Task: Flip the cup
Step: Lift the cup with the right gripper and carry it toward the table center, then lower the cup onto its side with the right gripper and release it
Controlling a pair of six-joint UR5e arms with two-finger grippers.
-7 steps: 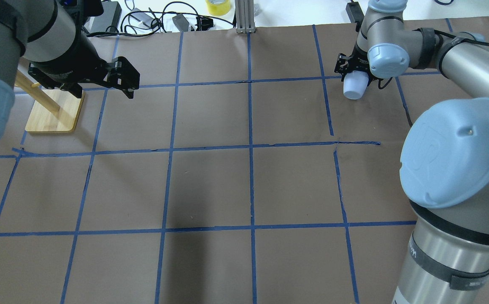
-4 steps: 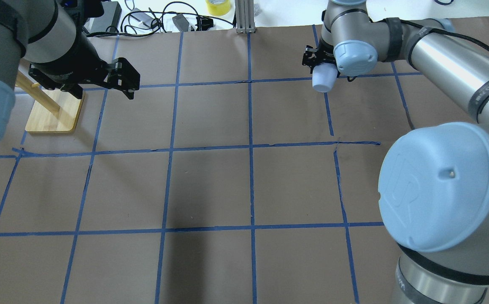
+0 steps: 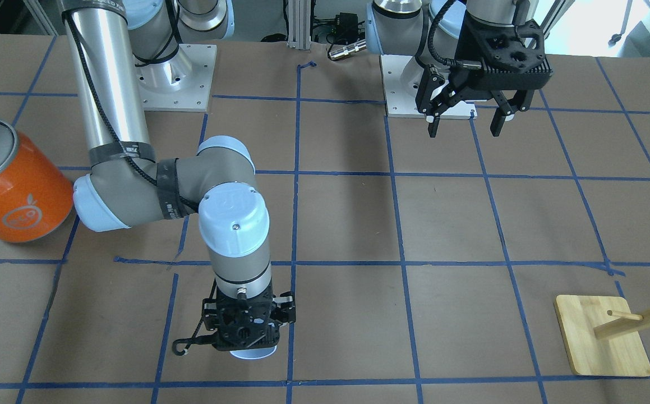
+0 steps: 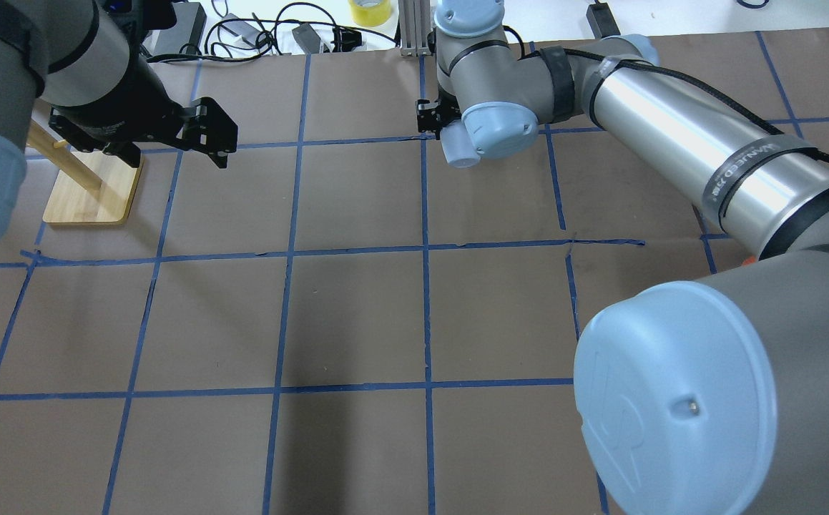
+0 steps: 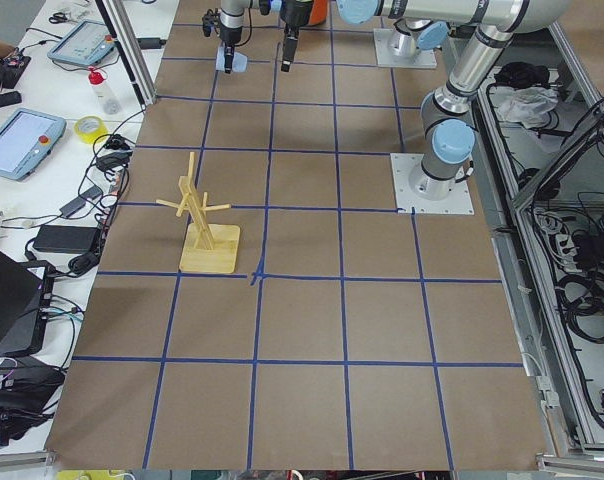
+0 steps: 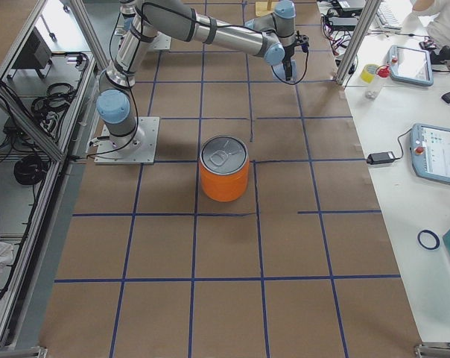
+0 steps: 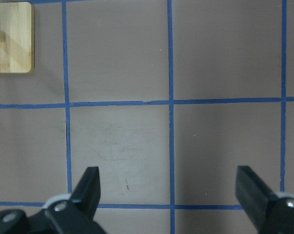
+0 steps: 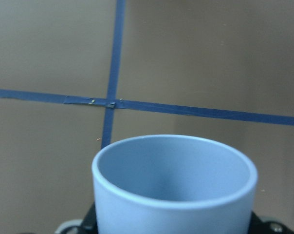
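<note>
The cup [image 4: 459,151] is a small pale blue-white tumbler held in my right gripper [image 4: 444,129], which is shut on it. It hangs over the far middle of the table, close to the centre tape line. In the front-facing view only its lower edge [image 3: 253,353] shows under the black gripper [image 3: 246,328]. In the right wrist view the cup [image 8: 174,190] fills the bottom, with its open mouth and bluish inside showing. My left gripper [image 4: 210,139] is open and empty above the table at the far left, as its wrist view [image 7: 169,192] and the front-facing view [image 3: 465,126] show.
A big orange can [image 3: 13,185] with a silver lid stands on the robot's right side, also in the right-side view [image 6: 225,170]. A wooden peg stand [image 4: 92,189] [image 3: 602,342] sits near the left gripper. Blue tape lines grid the brown paper.
My right arm has swept left along the far side of the table, carrying the cup from the right part to the centre line. The left arm has not moved.
</note>
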